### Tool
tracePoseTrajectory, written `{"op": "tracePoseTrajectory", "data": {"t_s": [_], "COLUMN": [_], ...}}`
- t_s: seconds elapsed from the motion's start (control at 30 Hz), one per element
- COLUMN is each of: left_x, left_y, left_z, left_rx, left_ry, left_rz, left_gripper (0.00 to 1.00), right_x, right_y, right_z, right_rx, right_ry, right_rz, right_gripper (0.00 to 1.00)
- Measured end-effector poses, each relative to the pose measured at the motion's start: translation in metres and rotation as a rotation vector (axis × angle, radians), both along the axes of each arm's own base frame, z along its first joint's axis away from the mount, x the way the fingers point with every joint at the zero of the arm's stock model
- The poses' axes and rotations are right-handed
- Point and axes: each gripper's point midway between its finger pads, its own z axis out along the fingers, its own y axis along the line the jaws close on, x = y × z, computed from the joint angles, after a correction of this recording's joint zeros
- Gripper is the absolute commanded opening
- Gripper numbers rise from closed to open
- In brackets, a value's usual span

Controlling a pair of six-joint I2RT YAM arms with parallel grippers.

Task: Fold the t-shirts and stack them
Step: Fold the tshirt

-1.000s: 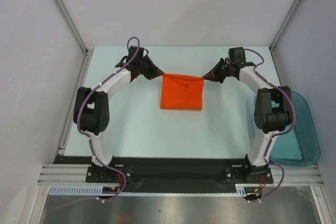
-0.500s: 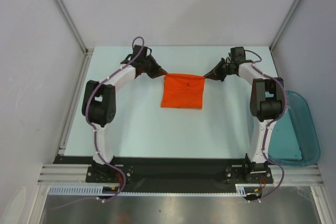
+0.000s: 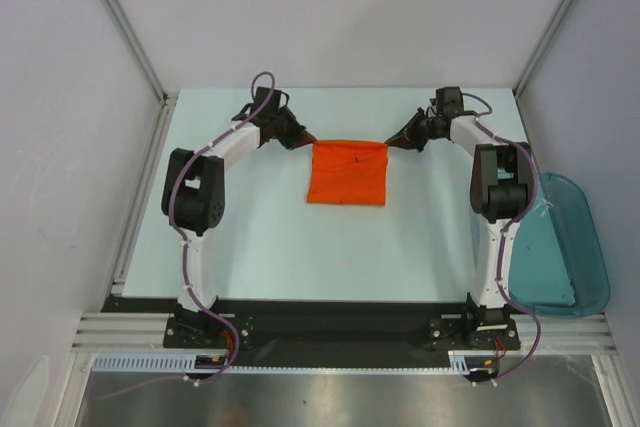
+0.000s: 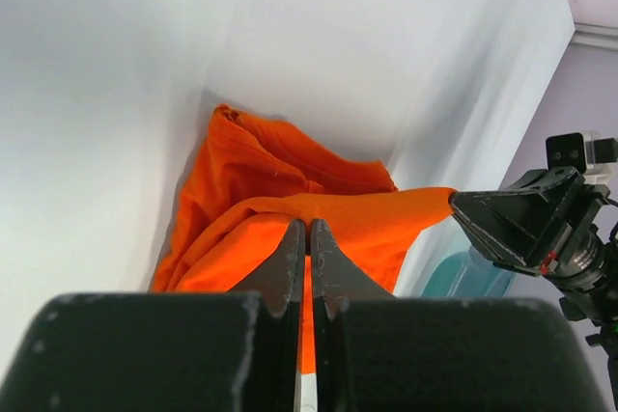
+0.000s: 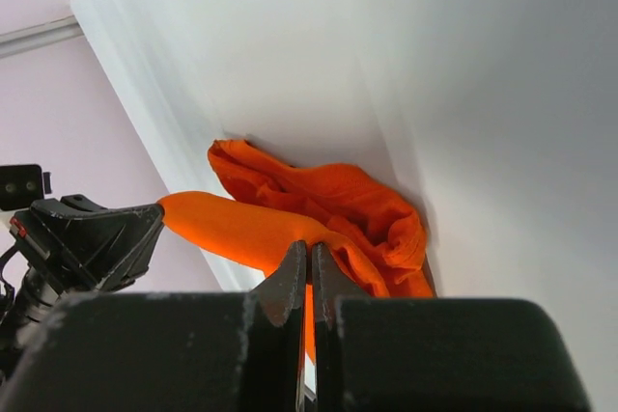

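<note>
A bright orange t-shirt [image 3: 347, 174] hangs as a folded rectangle over the far middle of the table, stretched between both grippers. My left gripper [image 3: 308, 141] is shut on its upper left corner. My right gripper [image 3: 389, 143] is shut on its upper right corner. In the left wrist view the jaws [image 4: 308, 229] pinch the orange cloth [image 4: 280, 190], with the right gripper [image 4: 521, 224] opposite. In the right wrist view the jaws [image 5: 309, 250] pinch the cloth [image 5: 338, 195], with the left gripper [image 5: 92, 238] opposite. The shirt's lower edge rests on the table.
A translucent teal plastic bin [image 3: 565, 247] stands off the table's right edge beside the right arm. The pale table [image 3: 250, 237] is walled by white panels at the back and sides, with metal rails along its edges.
Both arms have drawn inward and reached farther back, their elbows closing toward the middle. The shirt has shifted slightly toward the far edge and stays taut between the grippers.
</note>
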Motion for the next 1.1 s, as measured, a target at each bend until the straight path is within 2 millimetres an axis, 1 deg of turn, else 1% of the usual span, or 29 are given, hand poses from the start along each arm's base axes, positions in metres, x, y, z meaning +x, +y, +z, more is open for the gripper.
{"op": "tracePoseTrajectory", "data": {"t_s": [0.03,0.07,0.1,0.13,0.17,0.2,0.23,0.27,0.33,0.4,0.47,0.5,0.53,0.57,0.6,0.63,0.67,0.73,0.77,0.83,0.87,0.9,0.93,1.0,1.07,1.1], "left_x": [0.001,0.003,0.004,0.006,0.009,0.012,0.014,0.017,0.021,0.02,0.013,0.006,0.0,-0.009,-0.021,-0.029,-0.039,-0.064,-0.076,-0.099,-0.111,-0.119,-0.127,-0.131,-0.129,-0.127], "left_y": [0.0,0.0,-0.001,-0.001,-0.001,0.001,0.004,0.008,0.02,0.029,0.034,0.034,0.031,0.027,0.02,0.012,0.0,-0.028,-0.045,-0.07,-0.08,-0.085,-0.087,-0.082,-0.074,-0.068], "left_z": [-0.002,-0.003,-0.004,-0.005,-0.006,-0.006,-0.006,-0.005,0.002,0.012,0.025,0.033,0.042,0.049,0.056,0.061,0.065,0.064,0.061,0.05,0.042,0.036,0.025,0.005,-0.015,-0.028], "left_rx": [0.0,0.001,0.002,0.004,0.014,0.033,0.063,0.098,0.177,0.228,0.251,0.249,0.228,0.206,0.177,0.147,0.115,0.059,0.029,-0.026,-0.051,-0.064,-0.073,-0.071,-0.067,-0.062], "left_ry": [0.003,0.006,0.006,0.004,0.006,0.002,0.001,-0.003,-0.032,-0.064,-0.094,-0.108,-0.133,-0.15,-0.162,-0.182,-0.206,-0.224,-0.231,-0.213,-0.194,-0.176,-0.151,-0.115,-0.084,-0.061], "left_rz": [0.001,0.001,-0.001,-0.002,-0.002,-0.006,-0.011,-0.012,-0.023,-0.039,-0.069,-0.087,-0.11,-0.131,-0.161,-0.187,-0.223,-0.303,-0.351,-0.427,-0.463,-0.483,-0.501,-0.503,-0.494,-0.482], "left_gripper": [0.07,0.12,0.27,0.3,0.37,0.41,0.44,0.46,0.48,0.48,0.48,0.47,0.45,0.43,0.43,0.42,0.43,0.42,0.41,0.39,0.39,0.39,0.39,0.38,0.37,0.37], "right_x": [0.001,0.002,0.004,0.005,0.006,0.006,0.009,0.012,0.019,0.022,0.017,0.012,0.004,-0.008,-0.021,-0.031,-0.044,-0.076,-0.09,-0.118,-0.129,-0.135,-0.136,-0.133,-0.128,-0.127], "right_y": [0.0,0.0,-0.001,-0.001,-0.002,-0.004,-0.008,-0.014,-0.032,-0.049,-0.061,-0.063,-0.06,-0.052,-0.039,-0.026,-0.006,0.034,0.052,0.081,0.089,0.094,0.095,0.094,0.089,0.086], "right_z": [-0.001,-0.001,-0.001,-0.002,-0.002,-0.003,-0.002,0.0,0.007,0.018,0.03,0.036,0.042,0.045,0.048,0.049,0.049,0.043,0.038,0.028,0.022,0.019,0.017,0.014,0.007,0.001], "right_rx": [-0.001,-0.002,-0.002,-0.003,-0.007,-0.015,-0.029,-0.047,-0.105,-0.138,-0.146,-0.131,-0.112,-0.089,-0.06,-0.038,-0.007,0.059,0.094,0.159,0.182,0.199,0.215,0.228,0.233,0.231], "right_ry": [0.001,0.001,0.003,0.003,0.005,0.005,0.004,0.002,-0.015,-0.049,-0.082,-0.093,-0.108,-0.108,-0.104,-0.105,-0.112,-0.094,-0.083,-0.039,-0.013,0.005,0.015,0.01,0.006,0.009], "right_rz": [0.0,0.001,0.0,0.0,0.0,0.003,0.004,0.002,0.002,0.014,0.035,0.047,0.065,0.093,0.128,0.16,0.206,0.296,0.337,0.407,0.428,0.44,0.445,0.443,0.438,0.437], "right_gripper": [0.02,0.09,0.14,0.25,0.29,0.31,0.37,0.41,0.43,0.44,0.43,0.43,0.41,0.38,0.35,0.3,0.28,0.22,0.21,0.2,0.19,0.18,0.16,0.16,0.16,0.15]}}
